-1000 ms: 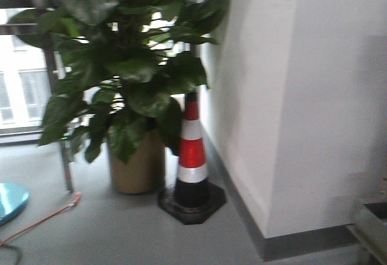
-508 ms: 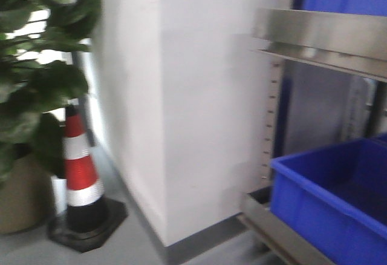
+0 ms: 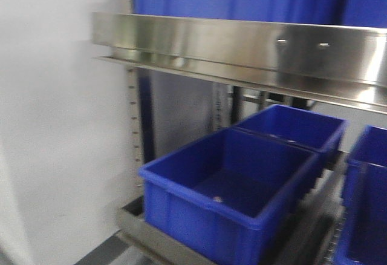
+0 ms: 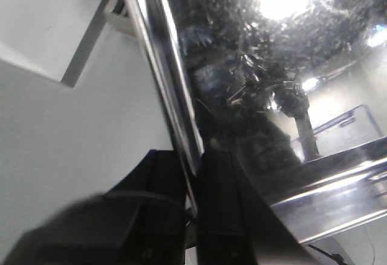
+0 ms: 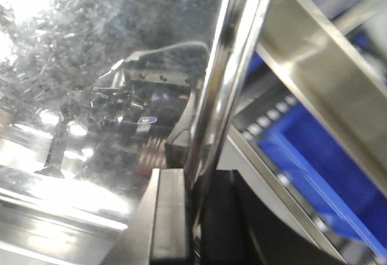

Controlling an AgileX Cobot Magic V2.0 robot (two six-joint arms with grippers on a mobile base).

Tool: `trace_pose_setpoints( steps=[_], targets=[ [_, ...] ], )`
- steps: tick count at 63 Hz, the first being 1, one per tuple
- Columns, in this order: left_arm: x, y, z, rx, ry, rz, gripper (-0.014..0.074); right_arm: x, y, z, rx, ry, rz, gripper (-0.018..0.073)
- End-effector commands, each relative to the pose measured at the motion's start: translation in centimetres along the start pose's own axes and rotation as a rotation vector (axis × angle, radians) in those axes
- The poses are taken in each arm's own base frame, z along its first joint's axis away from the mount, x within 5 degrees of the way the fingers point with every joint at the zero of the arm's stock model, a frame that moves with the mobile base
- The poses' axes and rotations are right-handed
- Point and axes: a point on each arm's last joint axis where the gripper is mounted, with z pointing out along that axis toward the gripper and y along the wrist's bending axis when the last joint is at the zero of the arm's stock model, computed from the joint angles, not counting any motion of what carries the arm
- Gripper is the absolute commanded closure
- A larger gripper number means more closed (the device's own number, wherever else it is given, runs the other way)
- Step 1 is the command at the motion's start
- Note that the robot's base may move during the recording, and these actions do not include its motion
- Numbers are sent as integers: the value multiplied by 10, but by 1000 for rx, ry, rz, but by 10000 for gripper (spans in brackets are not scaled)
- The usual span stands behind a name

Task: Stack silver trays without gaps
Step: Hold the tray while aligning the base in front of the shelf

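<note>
As neither a tray nor an arm appears in the front-facing view, use that view for the surroundings only. It shows the steel shelf rail [image 3: 242, 47], the blue bins [image 3: 230, 186] on the lower shelf beneath it, and the white wall [image 3: 60, 126] at the left.

Left wrist view: the left claw [image 4: 192, 183] is closed narrow on the thin rim of a silver tray [image 4: 272, 95], with one finger on each side of the rim. The scratched, reflective tray face fills the right of the view.

Right wrist view: the right claw [image 5: 195, 198] is likewise pinched on a tray rim. The shiny face of the silver tray [image 5: 91, 95] lies to its left, and the steel shelf rail and blue bins stand behind at the right. The matching grips suggest both claws carry one tray by opposite rims, but the pictures do not confirm this.

Step in hand, as judged: carrying the tray to the stack, which is not in view.

1. Hold both claws level and at constant spacing so the rim does not twist.
2. Align all edges over the lower tray before descending.
3. Lower flat so that rim seats on rim all round.
4. Release only once no gap remains.

A thin polished rim may slip in a light pinch.
</note>
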Motion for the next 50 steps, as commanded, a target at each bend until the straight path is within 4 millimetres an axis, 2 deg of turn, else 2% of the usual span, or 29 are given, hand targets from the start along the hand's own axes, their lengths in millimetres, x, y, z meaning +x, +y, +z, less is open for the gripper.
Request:
trace_pose_setpoints(
  steps=[1,50],
  targets=[
    [-6,-9,-19,110,-95,14,644,-2,1,-13,-40,-39,-24,498],
    [-6,-9,-19,110,-95,14,644,-2,1,-13,-40,-39,-24,498]
  ],
)
